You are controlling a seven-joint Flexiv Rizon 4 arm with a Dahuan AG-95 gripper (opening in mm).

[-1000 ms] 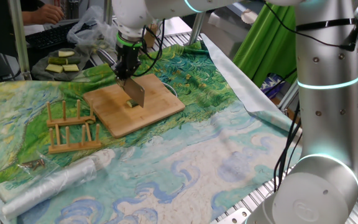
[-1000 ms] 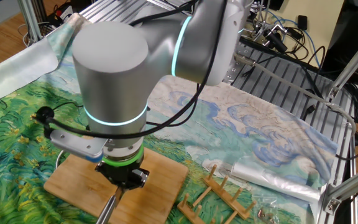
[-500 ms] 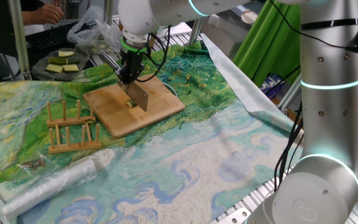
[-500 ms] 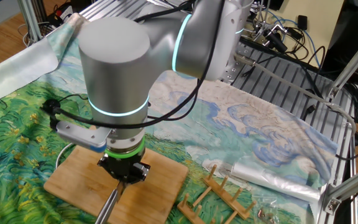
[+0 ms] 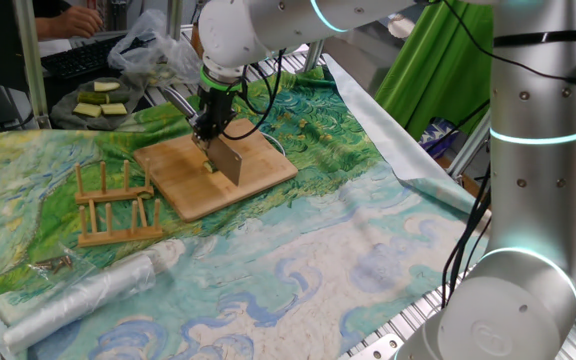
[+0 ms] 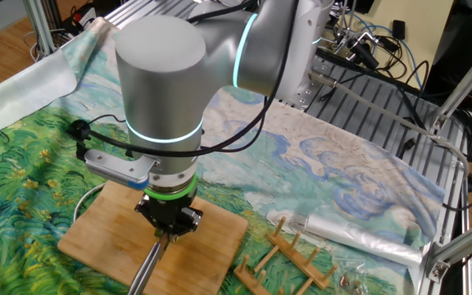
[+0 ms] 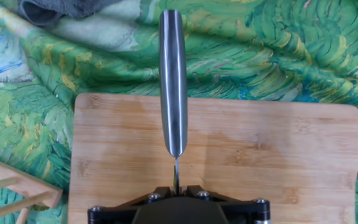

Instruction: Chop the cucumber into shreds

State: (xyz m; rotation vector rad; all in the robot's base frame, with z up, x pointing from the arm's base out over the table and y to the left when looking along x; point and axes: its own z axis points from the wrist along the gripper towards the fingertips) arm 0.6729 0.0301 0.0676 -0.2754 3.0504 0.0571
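The gripper (image 6: 169, 235) points straight down above the wooden board (image 6: 88, 233), its jaws clamped on a knife blade near its metal handle (image 6: 144, 270). A wooden rack (image 6: 289, 260) lies just left of the board.

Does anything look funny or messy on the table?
Nothing looks spilled or broken. The end effector holds the knife over the wooden board. The painted tablecloth is rumpled at one edge, which seems harmless.

cucumber (image 5: 208, 166) mostly hidden behind knife (image 5: 227, 160), shreds indiscernible
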